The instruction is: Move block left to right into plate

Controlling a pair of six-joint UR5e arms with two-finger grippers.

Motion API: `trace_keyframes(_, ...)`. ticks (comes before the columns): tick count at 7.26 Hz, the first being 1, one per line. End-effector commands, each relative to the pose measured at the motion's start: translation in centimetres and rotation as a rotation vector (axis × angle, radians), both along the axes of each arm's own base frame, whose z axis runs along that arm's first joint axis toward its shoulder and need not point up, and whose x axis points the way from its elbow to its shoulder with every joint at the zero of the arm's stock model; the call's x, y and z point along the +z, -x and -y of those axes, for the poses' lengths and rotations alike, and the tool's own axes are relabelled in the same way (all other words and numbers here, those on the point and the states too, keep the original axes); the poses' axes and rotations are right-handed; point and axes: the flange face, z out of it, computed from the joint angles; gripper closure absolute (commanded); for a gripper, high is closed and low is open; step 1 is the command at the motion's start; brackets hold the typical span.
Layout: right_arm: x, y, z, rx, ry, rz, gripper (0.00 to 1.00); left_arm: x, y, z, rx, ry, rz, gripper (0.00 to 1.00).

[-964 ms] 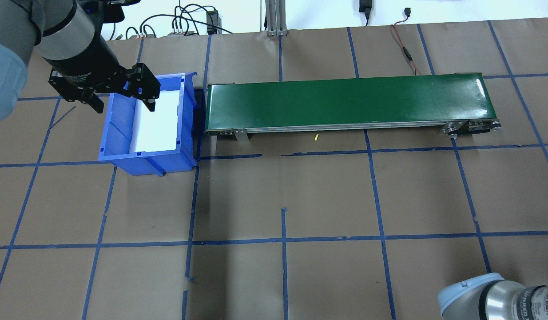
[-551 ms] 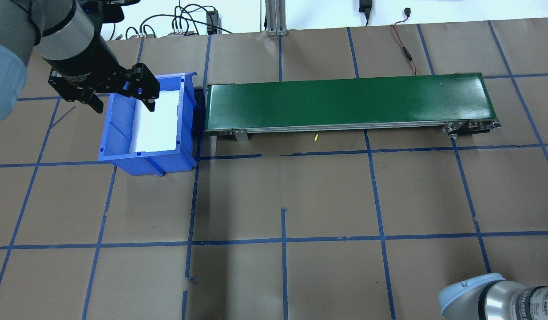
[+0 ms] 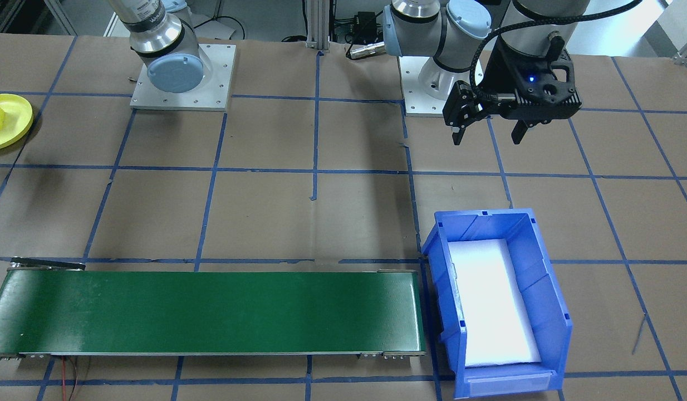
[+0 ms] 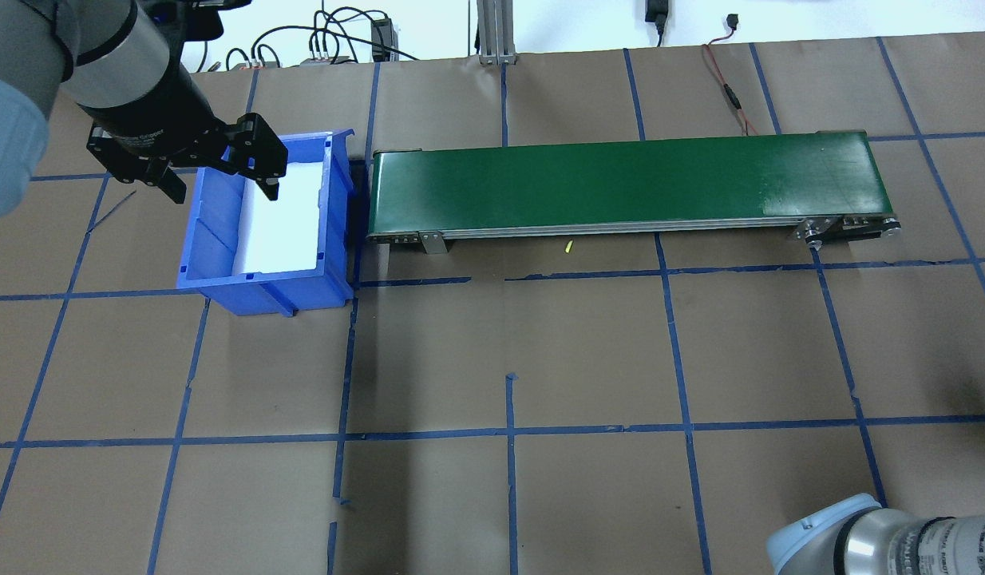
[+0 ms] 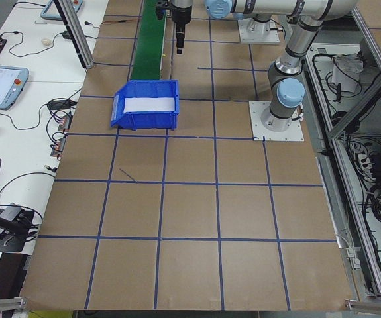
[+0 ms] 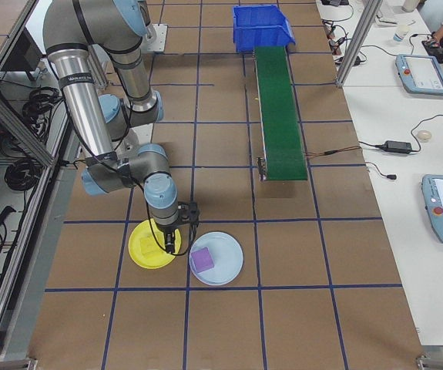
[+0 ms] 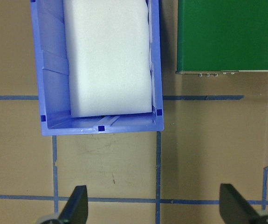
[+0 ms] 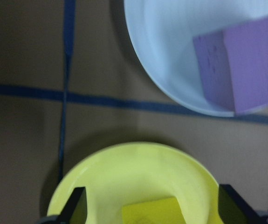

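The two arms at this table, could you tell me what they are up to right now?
The right gripper is open above the yellow plate, where a yellow block lies below its fingers. Beside it, a purple block sits in a pale blue plate. The left gripper hangs open and empty near the blue bin, which holds only white foam. The green conveyor is bare.

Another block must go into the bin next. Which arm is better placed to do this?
The left. Its open gripper hangs beside the blue bin, while the right gripper is far off over the yellow plate. No free block shows near the left gripper.
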Motion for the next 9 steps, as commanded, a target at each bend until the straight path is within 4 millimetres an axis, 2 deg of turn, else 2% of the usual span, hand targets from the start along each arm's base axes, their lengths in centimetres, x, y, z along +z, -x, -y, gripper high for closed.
trace_keyframes(1,3.7,-8.6,10.9,0.169,0.054,0.005,0.00,0.0,0.0,0.0,0.000,0.000,-0.001,0.00)
trace_keyframes(2,4.6,-15.1,16.1,0.205,0.100,0.013,0.00,0.0,0.0,0.0,0.000,0.000,0.000,0.00)
trace_keyframes(3,5.4,-21.4,19.7,0.196,0.119,0.016,0.00,0.0,0.0,0.0,0.000,0.000,0.000,0.00)
trace_keyframes(4,6.4,-27.3,22.2,0.170,0.127,0.027,0.00,0.0,0.0,0.0,0.000,0.000,0.000,0.00)
trace_keyframes(6,12.9,-36.5,23.7,0.074,0.159,0.035,0.00,-0.1,0.0,0.0,0.000,-0.001,0.000,0.00)
trace_keyframes(7,16.2,-42.3,23.7,0.077,0.178,0.028,0.00,-0.1,0.0,0.0,0.000,-0.001,0.000,0.00)
trace_keyframes(8,19.4,-46.9,23.1,0.076,0.200,0.015,0.00,0.0,0.0,0.0,0.000,0.000,0.000,0.00)
trace_keyframes(9,21.8,-50.8,23.0,0.066,0.240,0.026,0.00,0.0,-0.1,0.0,0.002,0.002,0.000,0.00)
